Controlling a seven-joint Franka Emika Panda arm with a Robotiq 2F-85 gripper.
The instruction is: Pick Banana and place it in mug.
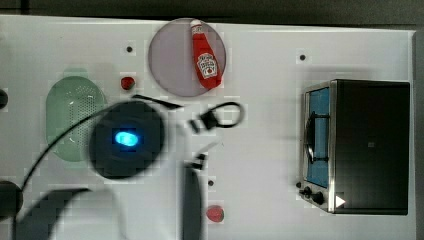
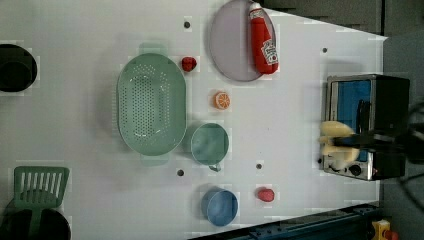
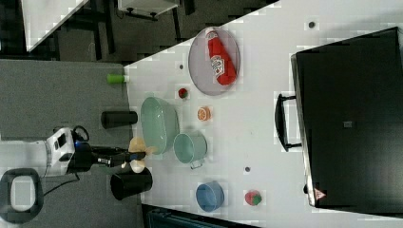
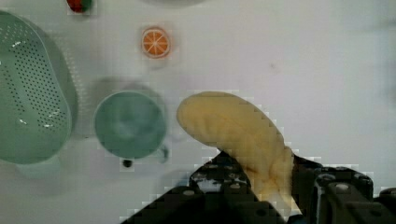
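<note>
A pale yellow banana [image 4: 233,135] hangs above the white table, and my gripper [image 4: 264,175] is shut on its lower end, one dark finger on each side. In the wrist view the banana's free tip reaches beside the rim of the round teal-green mug [image 4: 128,123], which stands empty and upright far below. In the left view the mug [image 2: 210,144] sits just right of the colander, while the held banana [image 2: 336,131] and gripper [image 2: 350,141] appear high up, in front of the toaster oven. In the right view the banana [image 3: 138,154] appears to the right view's left of the mug [image 3: 189,147].
A green perforated colander [image 2: 151,102] stands beside the mug. Around it are an orange slice [image 2: 222,100], a blue cup [image 2: 220,206], a purple plate [image 2: 227,45] with a ketchup bottle [image 2: 263,40], two small red items and a green spatula [image 2: 40,187]. A toaster oven [image 1: 370,145] stands at the top view's right.
</note>
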